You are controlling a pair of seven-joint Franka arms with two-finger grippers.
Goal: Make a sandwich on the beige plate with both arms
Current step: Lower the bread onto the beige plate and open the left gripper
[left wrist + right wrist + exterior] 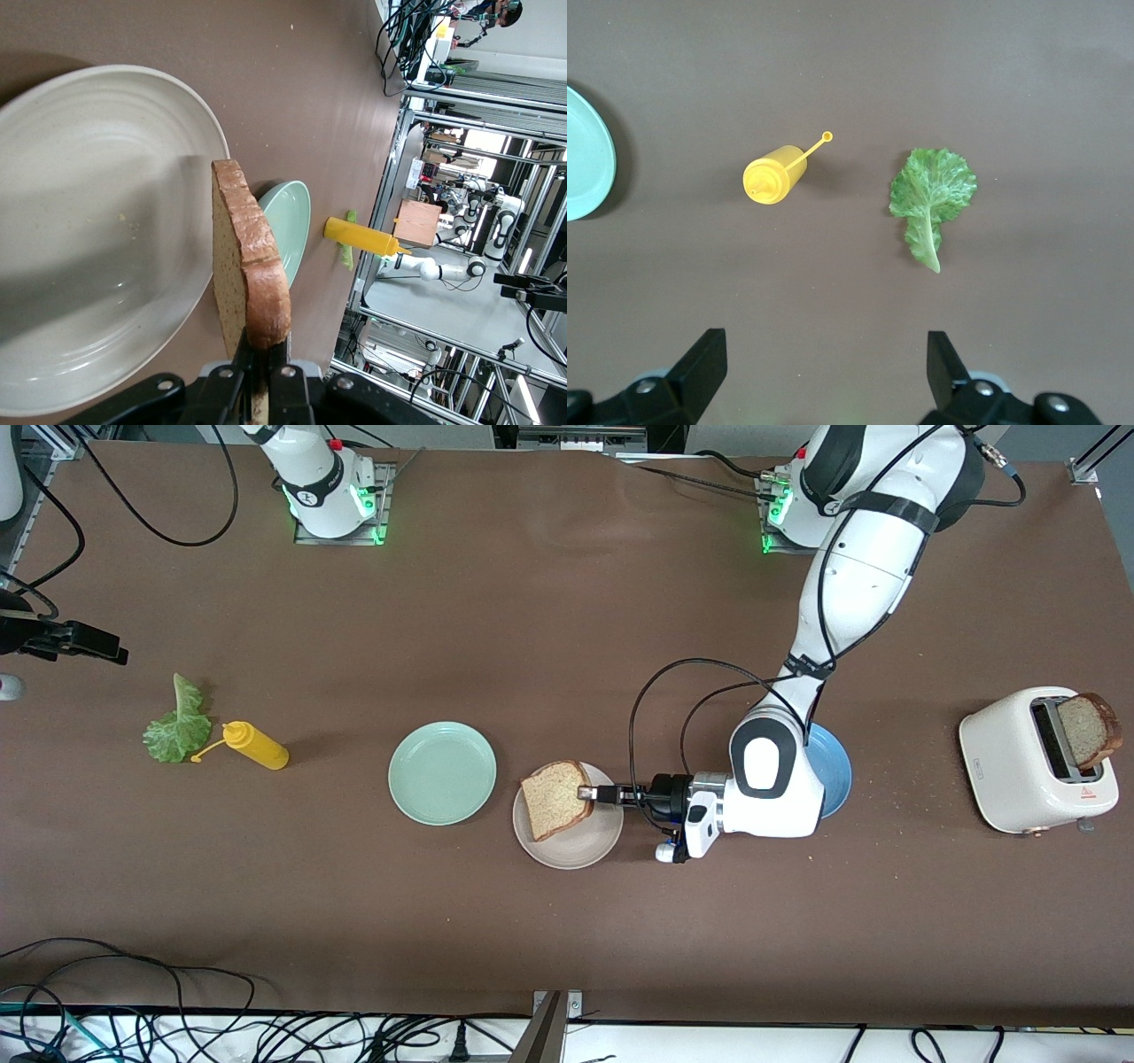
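My left gripper (595, 794) (263, 350) is shut on the crust edge of a brown toasted bread slice (556, 797) (248, 257). It holds the slice roughly flat over the beige plate (567, 849) (97, 239); whether the slice touches the plate I cannot tell. A second bread slice (1090, 731) sticks up out of the white toaster (1019, 762) at the left arm's end of the table. The green lettuce leaf (180, 722) (930, 199) lies flat toward the right arm's end. My right gripper (828, 345) hangs open and empty high over the table near the leaf.
A yellow mustard bottle (255, 746) (772, 175) lies beside the lettuce. A mint-green plate (442, 772) (288, 226) sits next to the beige plate. A blue plate (835, 771) lies partly under the left arm's wrist. Cables run along the table's near edge.
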